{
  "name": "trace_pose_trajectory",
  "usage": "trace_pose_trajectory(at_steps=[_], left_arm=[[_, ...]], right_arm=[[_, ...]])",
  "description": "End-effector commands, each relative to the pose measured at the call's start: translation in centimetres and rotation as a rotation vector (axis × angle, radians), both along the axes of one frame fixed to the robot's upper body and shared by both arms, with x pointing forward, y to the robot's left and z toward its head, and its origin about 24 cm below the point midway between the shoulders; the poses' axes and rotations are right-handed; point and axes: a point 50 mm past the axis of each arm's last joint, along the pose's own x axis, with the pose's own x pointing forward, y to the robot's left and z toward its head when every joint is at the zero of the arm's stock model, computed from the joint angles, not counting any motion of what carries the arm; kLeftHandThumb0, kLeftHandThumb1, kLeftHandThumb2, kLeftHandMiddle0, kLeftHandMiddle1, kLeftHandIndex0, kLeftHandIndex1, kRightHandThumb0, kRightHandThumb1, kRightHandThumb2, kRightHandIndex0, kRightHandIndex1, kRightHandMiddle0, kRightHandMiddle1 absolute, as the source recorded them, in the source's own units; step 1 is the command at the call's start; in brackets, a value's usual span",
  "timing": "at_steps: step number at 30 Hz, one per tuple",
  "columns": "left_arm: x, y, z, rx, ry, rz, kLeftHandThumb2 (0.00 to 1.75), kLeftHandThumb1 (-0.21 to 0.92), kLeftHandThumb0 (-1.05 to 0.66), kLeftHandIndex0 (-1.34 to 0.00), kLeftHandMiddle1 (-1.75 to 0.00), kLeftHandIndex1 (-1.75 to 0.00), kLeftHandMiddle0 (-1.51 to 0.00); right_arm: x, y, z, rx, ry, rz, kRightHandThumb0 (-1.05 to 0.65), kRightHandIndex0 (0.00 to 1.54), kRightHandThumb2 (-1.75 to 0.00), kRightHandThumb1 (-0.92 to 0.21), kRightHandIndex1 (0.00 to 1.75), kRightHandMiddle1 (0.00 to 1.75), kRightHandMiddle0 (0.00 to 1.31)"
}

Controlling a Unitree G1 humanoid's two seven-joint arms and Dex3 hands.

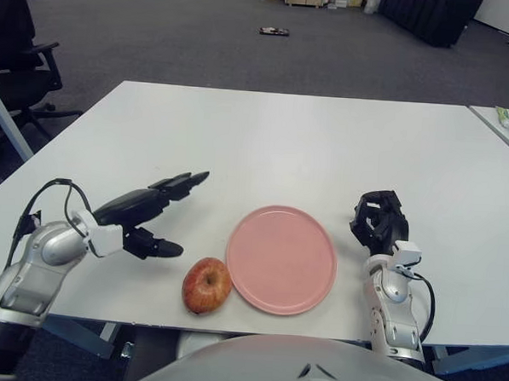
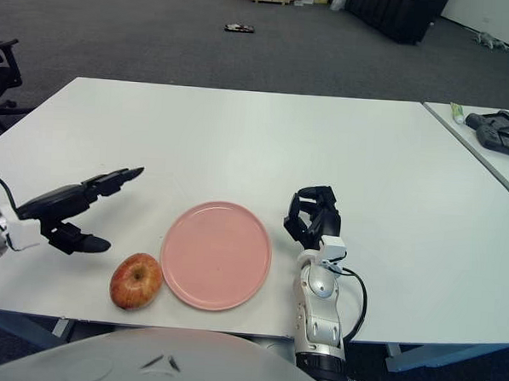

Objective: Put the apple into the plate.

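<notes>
Resting beside the round pink plate (image 1: 281,258), a glossy apple (image 1: 206,285), apparently touching.

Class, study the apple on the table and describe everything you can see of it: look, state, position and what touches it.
The apple is whole, red with yellow-green patches, its skin smooth, its stem end tipped away from the camera. It lies on the white table near the front edge, just left of the pink plate, close to its rim but not on it. The left robot hand shows open to its upper left, apart from it. Only the table and, apparently, the plate's rim touch it.
</notes>
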Motion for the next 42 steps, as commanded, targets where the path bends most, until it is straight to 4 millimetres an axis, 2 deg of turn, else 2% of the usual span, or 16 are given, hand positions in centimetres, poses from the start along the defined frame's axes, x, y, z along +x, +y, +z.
trace_pose_trajectory(at_steps=[1, 10, 15, 18, 23, 32, 37, 42], left_arm=[[0.0, 0.2, 0.5, -0.009, 0.056, 0.002, 0.42, 0.81, -1.05, -0.01, 0.00, -0.01, 0.00], [-1.0, -1.3, 3.0, -0.059, 0.205, -0.049, 0.45, 0.69, -1.04, 0.00, 0.00, -0.03, 0.00], [-1.0, -1.3, 3.9, -0.041, 0.219, -0.083, 0.46, 0.67, -1.03, 0.00, 0.00, -0.01, 0.00], [-1.1, -1.2, 5.2, -0.022, 0.206, -0.117, 0.48, 0.68, -1.02, 0.00, 0.00, 0.00, 0.00], [-1.4, -1.4, 5.8, -0.010, 0.203, -0.156, 0.50, 0.71, -1.01, 0.00, 0.00, 0.00, 0.00], [-2.0, -2.0, 8.4, 0.005, 0.155, -0.240, 0.48, 0.80, -1.04, 0.00, 0.00, 0.00, 0.00], [-1.9, -2.3, 9.0, 0.022, 0.159, -0.267, 0.42, 0.86, -1.05, 0.00, 0.00, 0.00, 0.00], [-1.8, -2.4, 9.4, 0.064, 0.152, -0.303, 0.41, 0.88, -1.05, 0.00, 0.00, 0.00, 0.00]], right_arm=[[0.3, 0.1, 0.4, 0.008, -0.024, -0.009, -0.39, 0.65, -0.93, -0.63, 1.75, 1.75, 0.38], [0.2, -0.1, 0.2, -0.015, -0.009, -0.003, -0.39, 0.66, -0.94, -0.62, 1.75, 1.75, 0.38], [0.2, -0.2, 0.2, -0.006, -0.010, -0.009, -0.40, 0.64, -0.94, -0.62, 1.75, 1.75, 0.38], [0.2, -0.2, 0.2, -0.002, -0.010, -0.011, -0.40, 0.64, -0.94, -0.62, 1.75, 1.75, 0.38], [0.2, -0.2, 0.2, -0.017, -0.004, -0.009, -0.40, 0.63, -0.94, -0.62, 1.75, 1.75, 0.38], [0.3, -0.2, 0.4, -0.021, -0.017, 0.002, -0.40, 0.65, -0.94, -0.62, 1.75, 1.75, 0.38], [0.3, -0.2, 0.4, -0.011, -0.018, 0.002, -0.39, 0.66, -0.93, -0.63, 1.75, 1.75, 0.38], [0.4, -0.2, 0.4, -0.013, -0.016, -0.002, -0.39, 0.67, -0.92, -0.63, 1.75, 1.75, 0.37]])
